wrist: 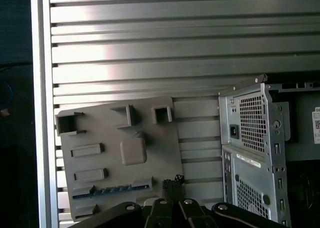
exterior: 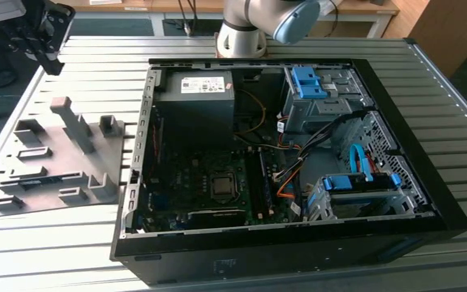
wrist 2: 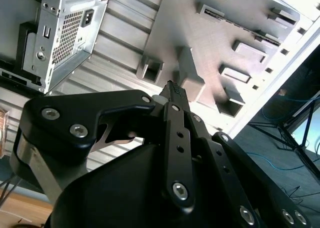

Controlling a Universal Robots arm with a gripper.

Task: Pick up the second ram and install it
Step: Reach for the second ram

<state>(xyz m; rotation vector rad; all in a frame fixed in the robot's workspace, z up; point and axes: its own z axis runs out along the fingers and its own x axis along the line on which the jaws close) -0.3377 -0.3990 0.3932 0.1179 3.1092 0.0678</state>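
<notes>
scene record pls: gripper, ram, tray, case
gripper: hovers above the gray fixture tray, near the second ram, not touching it
second ram: lies in a tray slot, not yet picked up
PC case: open, on the slatted table, at the exterior view's right of the tray
motherboard: exposed inside the case

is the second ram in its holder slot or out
In. The second ram sits on edge in a slot of the grey holder; the hand hangs clear of it.
</notes>
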